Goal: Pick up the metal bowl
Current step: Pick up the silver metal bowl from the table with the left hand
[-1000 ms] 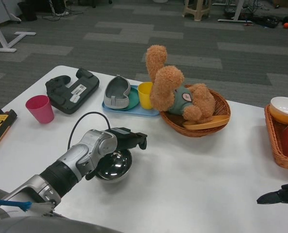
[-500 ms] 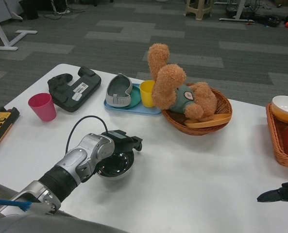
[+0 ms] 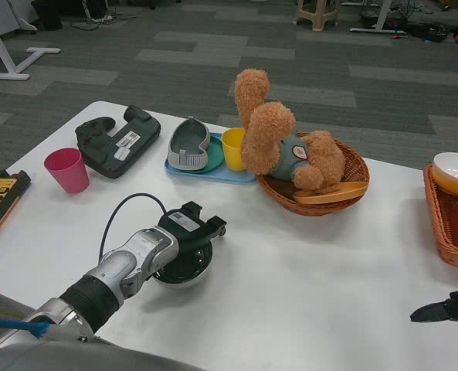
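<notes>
The metal bowl (image 3: 184,267) sits on the white table (image 3: 306,263) under the left hand (image 3: 188,230), whose grip I cannot make out; its slick rim could slip free when lifted.

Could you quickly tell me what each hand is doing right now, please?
Left hand: over the metal bowl, grip cannot be told.
Right hand: low at the table's right edge, holding nothing; open or shut cannot be told.
</notes>
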`<state>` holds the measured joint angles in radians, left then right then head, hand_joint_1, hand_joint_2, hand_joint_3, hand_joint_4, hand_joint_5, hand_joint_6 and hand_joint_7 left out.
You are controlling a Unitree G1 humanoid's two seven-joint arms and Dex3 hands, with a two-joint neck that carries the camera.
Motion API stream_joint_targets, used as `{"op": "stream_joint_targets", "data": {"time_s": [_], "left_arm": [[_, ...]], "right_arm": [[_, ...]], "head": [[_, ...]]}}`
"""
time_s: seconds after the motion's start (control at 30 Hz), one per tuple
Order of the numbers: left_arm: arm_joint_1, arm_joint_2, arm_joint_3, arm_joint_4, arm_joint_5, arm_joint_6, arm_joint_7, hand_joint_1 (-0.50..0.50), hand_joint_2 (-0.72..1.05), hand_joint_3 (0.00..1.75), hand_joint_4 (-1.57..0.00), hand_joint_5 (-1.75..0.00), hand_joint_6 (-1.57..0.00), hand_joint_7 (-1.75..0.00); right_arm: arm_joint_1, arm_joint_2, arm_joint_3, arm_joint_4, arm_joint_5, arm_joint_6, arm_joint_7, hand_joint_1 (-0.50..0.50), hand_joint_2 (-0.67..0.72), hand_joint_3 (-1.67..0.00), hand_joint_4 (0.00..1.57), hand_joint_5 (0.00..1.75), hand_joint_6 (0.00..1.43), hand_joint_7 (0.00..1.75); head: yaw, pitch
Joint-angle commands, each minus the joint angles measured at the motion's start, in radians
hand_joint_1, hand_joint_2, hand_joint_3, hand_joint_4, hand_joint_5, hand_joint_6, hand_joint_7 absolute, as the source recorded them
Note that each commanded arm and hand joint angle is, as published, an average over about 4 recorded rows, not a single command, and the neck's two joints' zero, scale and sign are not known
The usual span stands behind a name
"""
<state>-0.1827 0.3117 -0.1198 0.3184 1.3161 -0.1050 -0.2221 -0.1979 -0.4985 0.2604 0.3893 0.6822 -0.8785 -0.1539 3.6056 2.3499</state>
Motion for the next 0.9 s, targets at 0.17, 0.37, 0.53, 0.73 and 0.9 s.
{"op": "stream_joint_targets", "data": {"time_s": [0.17, 0.37, 0.53, 0.73, 0.9], "left_arm": [[-0.025, -0.035, -0.005, 0.087, 0.018, -0.022, 0.058, -0.5, 1.05, 0.26, 0.0, -1.75, 0.0, -1.06], [-0.035, -0.048, 0.01, 0.123, 0.012, -0.023, 0.058, -0.5, 0.96, 0.7, -0.02, -1.75, -0.09, -1.59], [-0.035, -0.062, 0.045, 0.145, -0.054, -0.023, 0.048, -0.5, 0.94, 0.79, -0.7, -1.75, -0.65, -1.68], [-0.05, -0.059, 0.051, 0.163, -0.112, -0.022, 0.012, -0.5, 0.87, 0.96, -1.46, -1.75, -0.98, -1.68], [-0.072, -0.044, 0.055, 0.163, -0.145, -0.022, 0.004, -0.5, 0.78, 1.18, -1.57, -1.75, -0.95, -1.68]], "right_arm": [[0.011, -0.014, -0.006, 0.0, 0.014, -0.014, -0.004, 0.21, 0.72, 0.0, 0.11, 0.29, 0.0, 0.33], [0.012, -0.014, -0.006, 0.0, 0.017, -0.015, -0.004, 0.21, 0.72, 0.0, 0.11, 0.29, 0.0, 0.33], [0.012, -0.014, -0.006, 0.0, 0.017, -0.016, -0.005, 0.2, 0.72, 0.0, 0.11, 0.29, 0.0, 0.35], [0.012, -0.012, -0.003, 0.003, 0.017, -0.016, -0.005, 0.21, 0.72, 0.0, 0.11, 0.29, 0.0, 0.35], [0.012, -0.012, -0.001, 0.005, 0.017, -0.016, -0.005, 0.21, 0.72, 0.0, 0.11, 0.29, 0.0, 0.35]], "head": [[0.0, -0.006], [0.0, -0.01], [0.005, -0.016], [0.011, -0.019], [0.011, -0.02]]}}
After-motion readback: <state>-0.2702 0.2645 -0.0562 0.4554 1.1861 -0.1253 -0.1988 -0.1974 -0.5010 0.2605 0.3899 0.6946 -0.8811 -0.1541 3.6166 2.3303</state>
